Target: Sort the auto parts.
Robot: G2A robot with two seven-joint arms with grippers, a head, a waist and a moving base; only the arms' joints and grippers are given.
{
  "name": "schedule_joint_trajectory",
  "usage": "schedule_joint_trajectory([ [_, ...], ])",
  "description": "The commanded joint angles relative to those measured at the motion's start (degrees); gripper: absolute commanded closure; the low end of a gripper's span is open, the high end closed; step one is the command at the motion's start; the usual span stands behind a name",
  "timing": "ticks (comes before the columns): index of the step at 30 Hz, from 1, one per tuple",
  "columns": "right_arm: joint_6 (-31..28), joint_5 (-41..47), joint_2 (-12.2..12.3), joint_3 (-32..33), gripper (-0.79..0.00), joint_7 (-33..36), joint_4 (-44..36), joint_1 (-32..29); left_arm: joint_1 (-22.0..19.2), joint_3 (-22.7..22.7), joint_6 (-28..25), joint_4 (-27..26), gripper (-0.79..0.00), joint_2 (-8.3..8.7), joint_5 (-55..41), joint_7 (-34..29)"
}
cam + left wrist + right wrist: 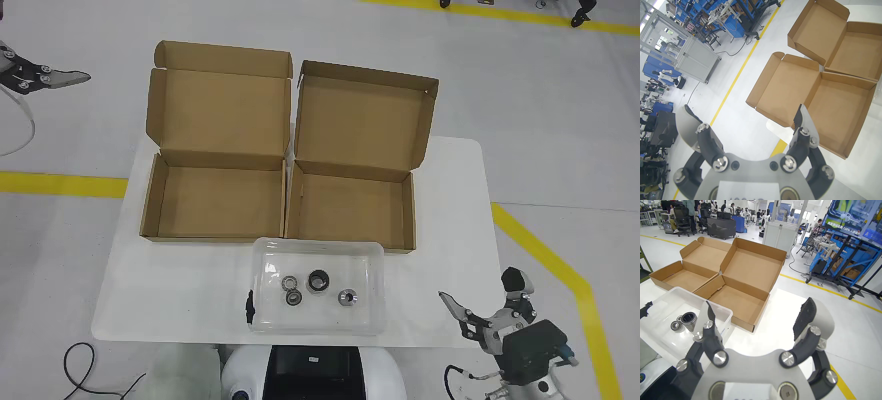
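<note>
Clear plastic bin (318,241) sits on the white table (450,200) and holds the auto parts. A dark cylindrical sleeve (688,319) is near the bin's middle. Two small bearing rings (676,326) lie just beside it, and a further ring (347,297) lies a little apart on the sleeve's other side. The sleeve appears to stand on end, long axis roughly vertical, bore facing up; the rings lie flat.

Directly behind the bin, the left cardboard box (213,205) and the right cardboard box (350,212) stand side by side, touching. Their lids are folded back away from the bin, and both show bare cardboard floors.

Right gripper (758,309) hangs to the right of the bin, near it but apart, jaws spread wide and holding nothing; the parts lie outside them. Left gripper (744,111) is over the floor, well apart from the bin on the left box's far side, jaws likewise wide and unloaded.
</note>
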Motion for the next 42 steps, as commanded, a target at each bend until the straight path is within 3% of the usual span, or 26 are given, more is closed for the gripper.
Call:
schedule_joint_trajectory([
  [1, 0.0, 0.0, 0.0, 0.0, -0.785, 0.0, 0.0, 0.0, 0.0, 0.0, 0.0, 0.0, -0.785, 0.0, 0.0, 0.0],
  [10, 0.0, 0.0, 0.0, 0.0, -0.784, 0.0, 0.0, 0.0, 0.0, 0.0, 0.0, 0.0, -0.784, 0.0, 0.0, 0.0],
  [20, -1.2, -6.2, 0.5, -4.4, -0.785, 7.1, 0.1, 4.6, 0.0, 0.0, 0.0, 0.0, -0.785, 0.0, 0.0, 0.0],
  [31, -10.4, -16.1, 1.6, -14.4, -0.785, 14.9, 6.3, 14.5, 0.0, 0.0, 0.0, 0.0, -0.785, 0.0, 0.0, 0.0],
  [35, -14.4, -15.5, 1.9, -17.3, -0.785, 15.7, 9.7, 18.2, 0.0, 0.0, 0.0, 0.0, -0.785, 0.0, 0.0, 0.0],
  [42, -14.2, -14.7, 2.0, -18.5, -0.785, 16.8, 11.9, 21.2, 0.0, 0.0, 0.0, 0.0, -0.785, 0.0, 0.0, 0.0],
])
